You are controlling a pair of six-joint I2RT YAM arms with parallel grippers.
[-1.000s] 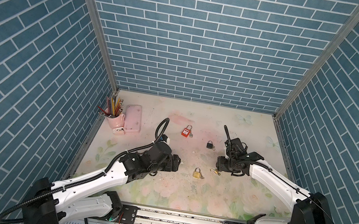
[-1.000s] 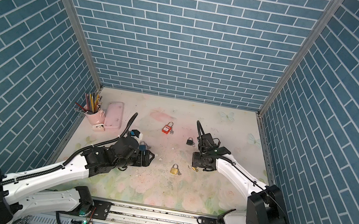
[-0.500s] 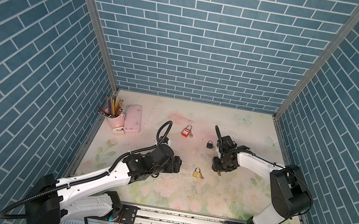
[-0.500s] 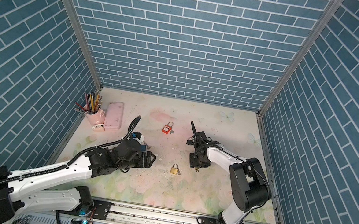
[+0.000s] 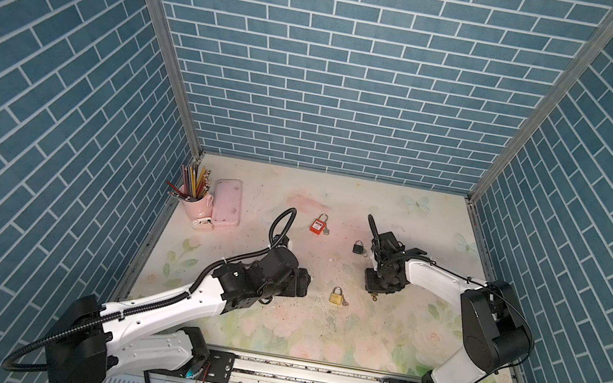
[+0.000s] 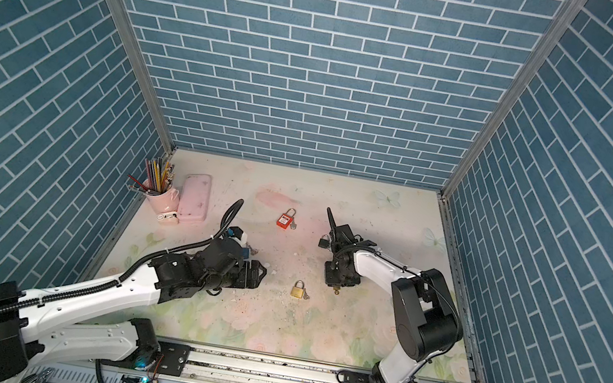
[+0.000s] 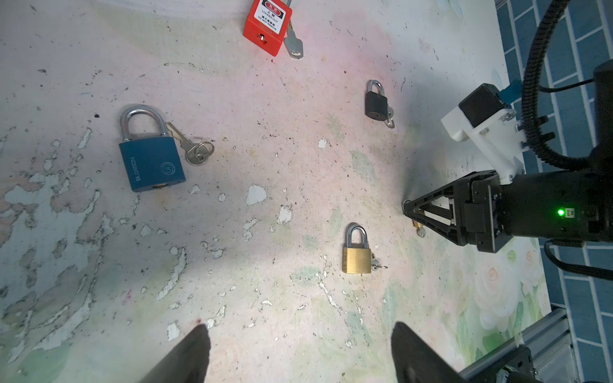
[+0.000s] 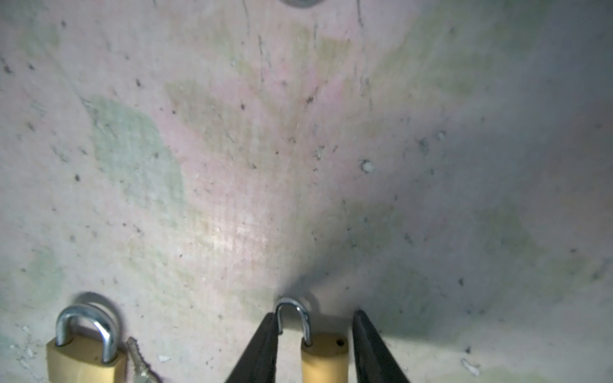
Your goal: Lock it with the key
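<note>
The padlock [image 8: 323, 359] lies on the worktop [image 8: 232, 165] between the fingers of the right end effector [image 8: 315, 313]. Its shackle [image 8: 293, 308] is swung out of the body, so it is unlocked — the locking itself is all ahead of you. The fingers bracket it closely, one right beside the shackle's free leg, but you cannot tell whether they clamp it yet. I judge this to be the pickup step. Seating the shackle and turning the key come after, and no key for this lock shows clearly. A second brass lock [image 8: 83, 351], shackle closed, lies just beside it. Beyond that, the left end effector [image 7: 298, 326] hangs released and empty — no part in the work so far.
</note>
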